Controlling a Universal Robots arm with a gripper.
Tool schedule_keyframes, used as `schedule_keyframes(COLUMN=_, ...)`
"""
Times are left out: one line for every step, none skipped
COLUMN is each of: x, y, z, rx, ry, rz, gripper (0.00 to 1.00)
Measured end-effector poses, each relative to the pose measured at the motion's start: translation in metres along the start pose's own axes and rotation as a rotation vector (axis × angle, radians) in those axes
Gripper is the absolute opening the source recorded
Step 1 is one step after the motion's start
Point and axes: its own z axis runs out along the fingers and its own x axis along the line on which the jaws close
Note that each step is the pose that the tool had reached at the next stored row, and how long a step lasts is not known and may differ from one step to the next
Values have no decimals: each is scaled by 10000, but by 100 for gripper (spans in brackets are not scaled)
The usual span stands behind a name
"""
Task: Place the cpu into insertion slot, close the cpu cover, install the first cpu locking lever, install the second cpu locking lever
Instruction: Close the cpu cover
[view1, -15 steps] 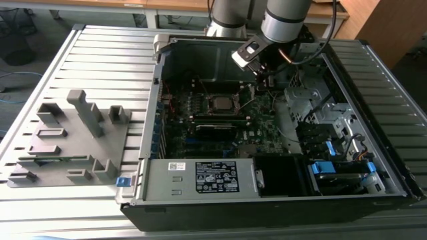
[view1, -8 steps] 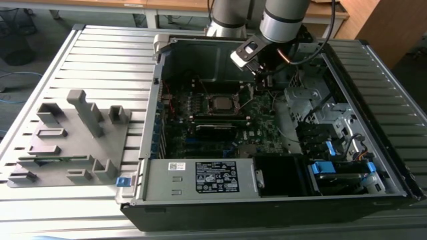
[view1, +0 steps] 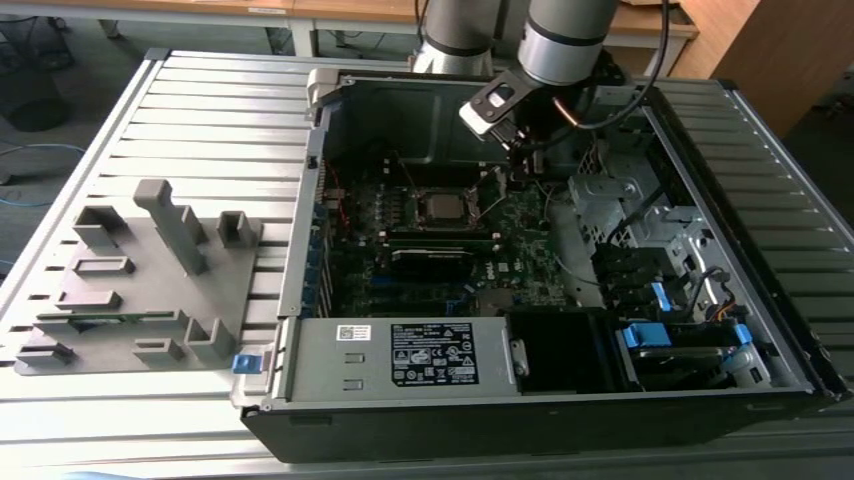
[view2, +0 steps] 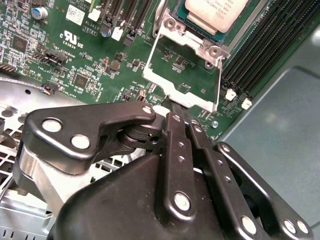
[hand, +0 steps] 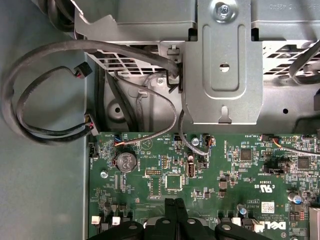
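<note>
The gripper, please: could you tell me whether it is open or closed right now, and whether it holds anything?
Gripper: closed, fingertips together at the edge of the open cpu cover; it holds nothing.

**A robotics lab set up for computer assembly**

A robot arm (view1: 567, 40) reaches over a table (view1: 174, 110) built of slatted metal profiles. An open desktop computer case (view1: 534, 430) lies on the table with its green motherboard (view1: 527, 250) laid bare. Just beside the case sits a grey moulded fixture (view1: 147, 270) with slots and holders for parts. Behind the table stand wooden office desks (view1: 347, 10), a dark wastebasket (view1: 27, 80) and a wooden cabinet (view1: 761, 60). A blue cable (view1: 27, 150) trails across the grey floor.
</note>
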Motion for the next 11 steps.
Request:
schedule_keyframes(x=0, y=-4, z=0, rx=0, ry=0, rz=-1, gripper=10)
schedule_keyframes(x=0, y=-7, z=0, rx=0, ry=0, rz=-1, gripper=10)
schedule_keyframes(x=0, y=-12, z=0, rx=1, ry=1, rz=0, gripper=10)
schedule_keyframes(x=0, y=-17, z=1, rx=0, ry=1, rz=-1, gripper=10)
schedule_keyframes(x=0, y=-22, z=1, rx=0, ry=1, rz=-1, gripper=10)
schedule_keyframes(x=0, y=-27, z=2, rx=0, ry=0, rz=-1, gripper=10)
schedule_keyframes(x=0, y=-34, z=3, rx=1, ry=1, rz=-1, gripper=10)
schedule_keyframes(x=0, y=-40, z=3, rx=1, ry=0, rz=-2, gripper=10)
schedule_keyframes(x=-1, y=-48, z=4, rx=0, ry=0, rz=-1, gripper=10)
schedule_keyframes(x=-1, y=-58, z=4, rx=1, ry=0, rz=-1, gripper=10)
schedule_keyframes(x=-1, y=-68, z=5, rx=1, ry=0, rz=-2, gripper=10)
